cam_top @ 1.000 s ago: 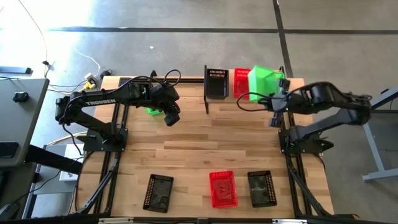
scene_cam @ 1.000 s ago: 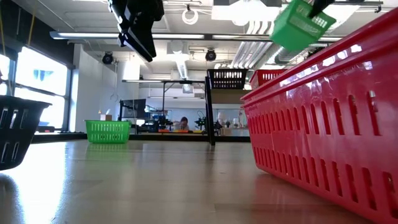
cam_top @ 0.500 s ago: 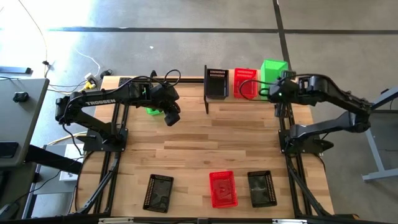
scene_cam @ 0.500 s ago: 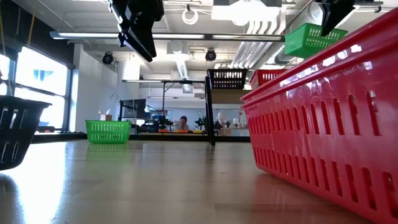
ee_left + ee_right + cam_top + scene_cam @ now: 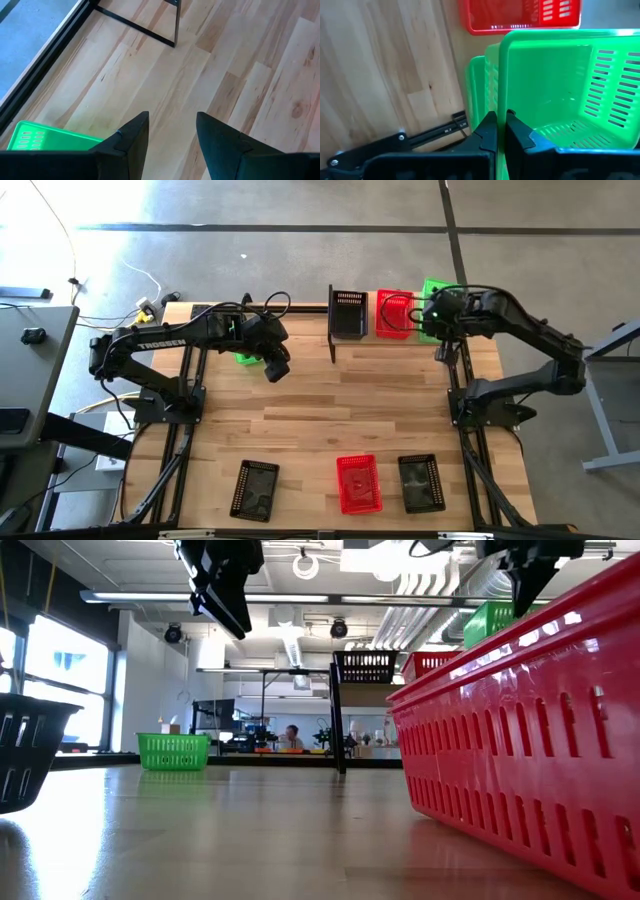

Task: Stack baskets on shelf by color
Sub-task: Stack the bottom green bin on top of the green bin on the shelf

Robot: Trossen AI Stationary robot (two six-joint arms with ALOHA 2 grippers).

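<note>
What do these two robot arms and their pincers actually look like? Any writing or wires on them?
Both arms are dark, nearly black, built of chunky jointed segments on black metal frames. The left arm carries white TROSSEN lettering, and black cables loop over its wrist. The left pincer ends in two flat, dark, wedge-shaped fingers. The right pincer has the same matte black fingers, and the right arm shows no lettering here.
</note>
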